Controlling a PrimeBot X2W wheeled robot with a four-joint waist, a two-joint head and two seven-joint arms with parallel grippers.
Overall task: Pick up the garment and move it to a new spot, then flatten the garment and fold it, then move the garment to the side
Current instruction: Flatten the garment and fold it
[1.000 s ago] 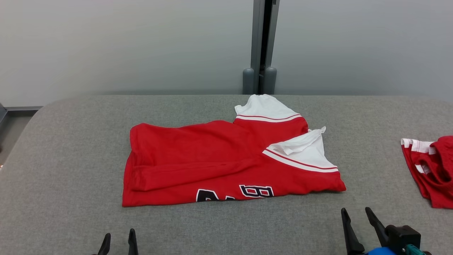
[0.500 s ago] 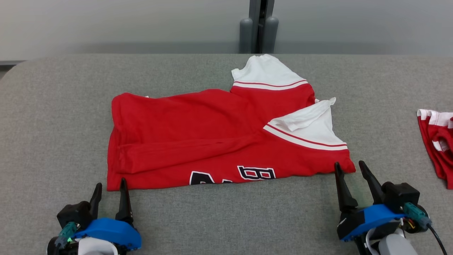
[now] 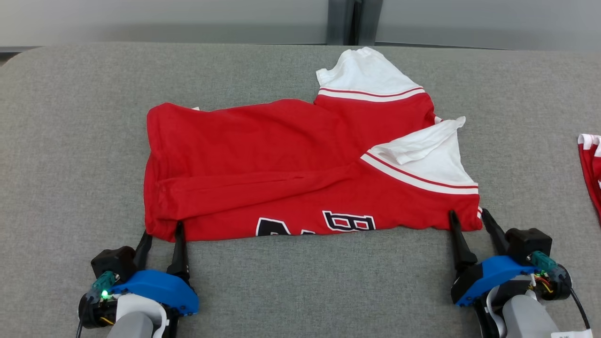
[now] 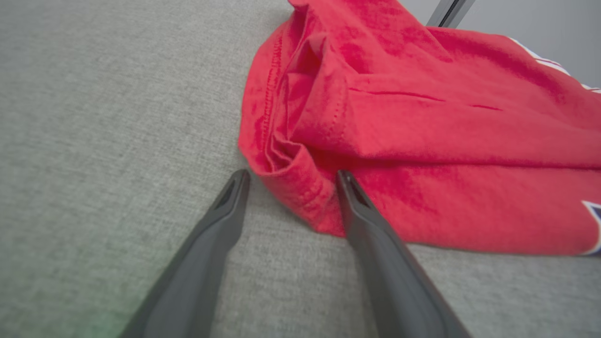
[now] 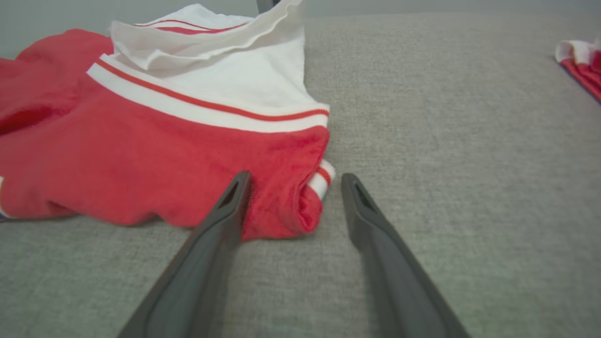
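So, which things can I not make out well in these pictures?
- Lettering on the red garment: head view, lower part hidden under the near fold.
- Second red cloth: head view, cut off by the right edge.
- Left claw, right claw: wrist views, contact with the cloth unclear.

- The head camera has tilted down. The far edge of the table (image 3: 70, 141) now lies near the top of the frame and less of the wall (image 3: 141, 19) shows. This is a camera shift, not a move of the things.
- The left gripper (image 3: 164, 230) has come up from the bottom edge at lower left. Its fingertips now flank the lower-left corner of the shirt (image 3: 281, 159).
- The right gripper (image 3: 467, 212) has come up from the lower right. Its fingertips now flank the shirt's lower-right corner.
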